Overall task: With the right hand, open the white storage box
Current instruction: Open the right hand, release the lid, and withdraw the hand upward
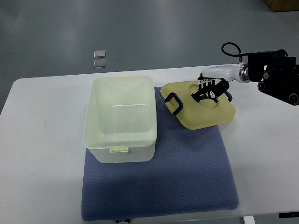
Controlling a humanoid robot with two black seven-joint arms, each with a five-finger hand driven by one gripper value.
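The right hand point(209, 90), fingers closed, rests over the lid point(198, 105), which lies flat just right of the open box point(120, 119) on the mat point(187, 177).

Even, cool overhead light fills the frame, bright on the white surface point(42, 140), which is nearly washed out at the left. A thin horizontal streak of glare sits inside the storage box point(120, 116) at centre. Shadows are soft and short, hugging the lid point(201, 109) at upper right. The floor point(140, 28) along the top shows pale, diffuse reflections. Overall slightly soft, with mild noise; no obvious edge distortion.
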